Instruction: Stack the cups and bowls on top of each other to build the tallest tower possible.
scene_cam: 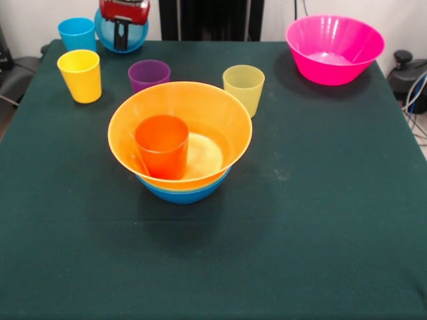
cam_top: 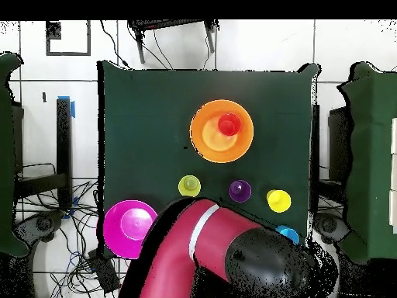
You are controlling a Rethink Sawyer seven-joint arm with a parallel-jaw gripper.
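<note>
The tower stands mid-table: a blue bowl [scene_cam: 183,194] as base, the large orange-yellow bowl [scene_cam: 180,123] [cam_top: 211,140] nested in it, and the orange cup [scene_cam: 162,145] [cam_top: 229,124] upright inside. Loose cups stand behind it: blue [scene_cam: 77,33] [cam_top: 289,233], yellow [scene_cam: 80,75] [cam_top: 278,201], purple [scene_cam: 149,74] [cam_top: 239,190] and pale yellow-green [scene_cam: 243,87] [cam_top: 189,185]. At the far left edge my gripper [scene_cam: 121,40] reaches down into another blue bowl [scene_cam: 105,35], its black fingers close together on the bowl's near wall. In the overhead view the arm hides the gripper and this bowl.
The large pink bowl [scene_cam: 335,50] [cam_top: 130,227] sits alone at the table's far right corner in the front view. My red arm [cam_top: 203,247] covers the table edge nearest the base. Cables and dark equipment lie off the table's sides.
</note>
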